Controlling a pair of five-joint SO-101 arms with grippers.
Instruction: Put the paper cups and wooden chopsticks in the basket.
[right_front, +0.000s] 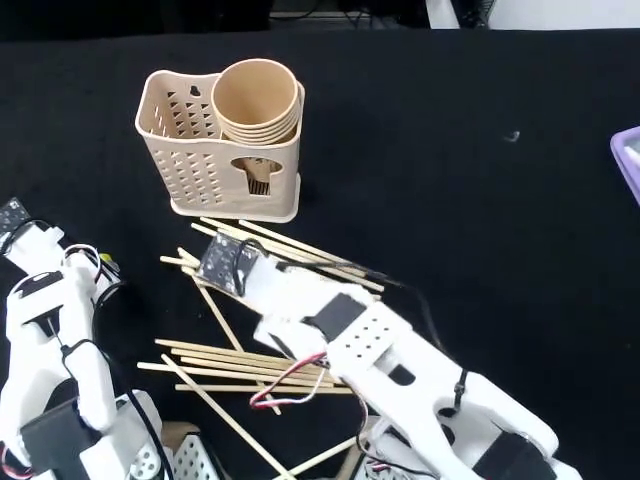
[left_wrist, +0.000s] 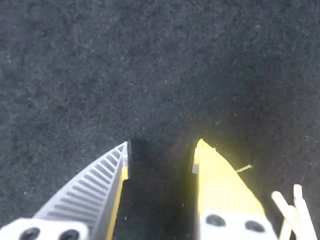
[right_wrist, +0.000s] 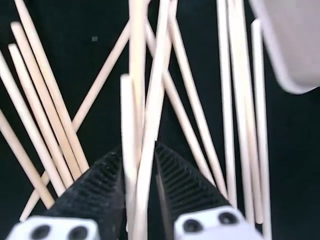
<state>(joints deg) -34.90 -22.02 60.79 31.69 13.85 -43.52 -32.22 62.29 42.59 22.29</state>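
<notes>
Wooden chopsticks (right_wrist: 150, 90) clamped in right claw (right_wrist: 140, 152), ends cropped.

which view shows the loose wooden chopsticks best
The high view: it takes in most of the scatter of wooden chopsticks on the table, from the basket to the arms. The right wrist view shows several close up, two held in the right gripper. The left wrist view catches a few tips.

Black table (right_front: 480, 220): basket (right_front: 200, 165), scattered chopsticks (right_front: 230, 365)
</notes>
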